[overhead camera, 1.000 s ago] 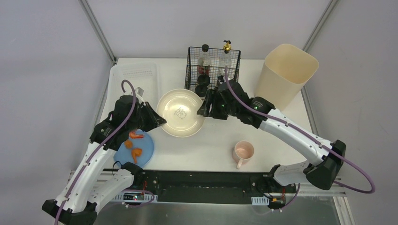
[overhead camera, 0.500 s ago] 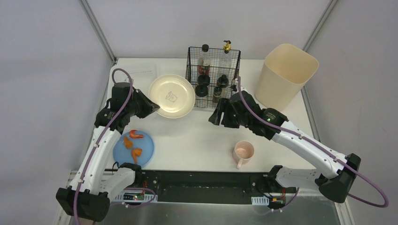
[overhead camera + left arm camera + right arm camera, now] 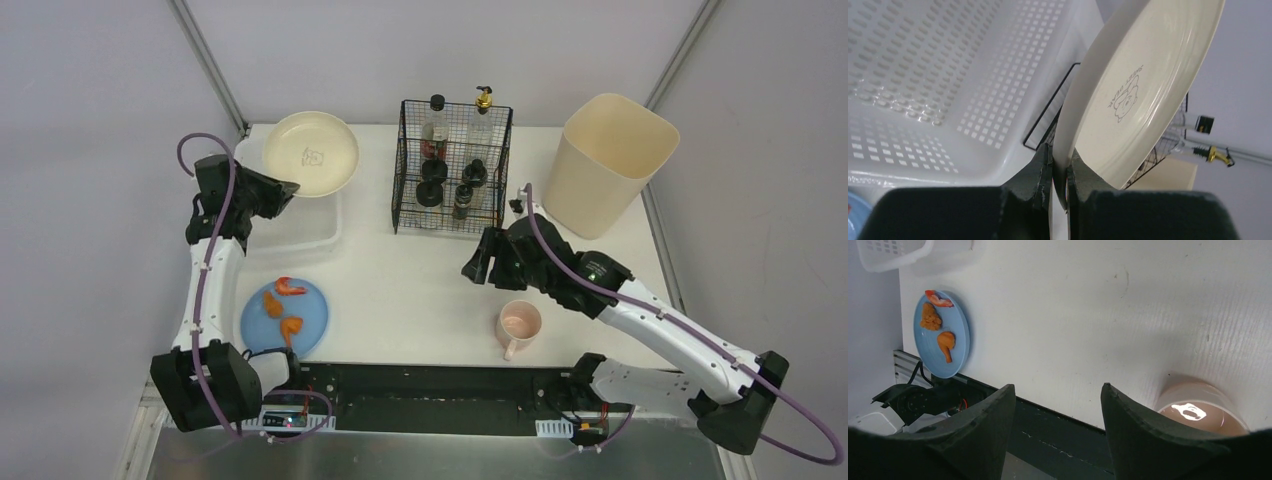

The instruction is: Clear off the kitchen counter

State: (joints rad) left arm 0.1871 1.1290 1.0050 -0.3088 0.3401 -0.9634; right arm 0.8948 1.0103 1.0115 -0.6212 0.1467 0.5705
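From above, the worktop (image 3: 420, 290) is seen as a white slab carrying everything else, with a black wire basket (image 3: 452, 165) at its far middle. Dark-capped bottles and one with a gold pump stand in the basket; their labels are too small to be read. Left of the basket, a cream plate (image 3: 310, 153) is held up over a white perforated tray (image 3: 300, 225), pinched at its rim by the left claw (image 3: 285, 192). Right of the basket a tall cream bin (image 3: 608, 160) is set. Nearer than the basket, the right claw (image 3: 478, 268) hangs over bare worktop, with a pink cup (image 3: 520, 324) just nearer than it. A blue plate (image 3: 285, 317) with three orange pieces of food lies near and left of the basket.

At the left wrist, the left claw (image 3: 1060, 170) is shown pressed together on the cream plate's (image 3: 1143, 85) edge. A small bear drawing and lettering that seems to read "SWEET BEAR" are printed on the plate. The basket (image 3: 1048, 115) is mostly hidden behind it.

At the right wrist, the right claw (image 3: 1058, 405) is shown spread, with nothing between its fingers (image 3: 983, 430). The pink cup (image 3: 1198, 410) is partly cut off by one finger. The blue plate (image 3: 943, 335) is seen whole, and only a corner of the tray (image 3: 893, 252).
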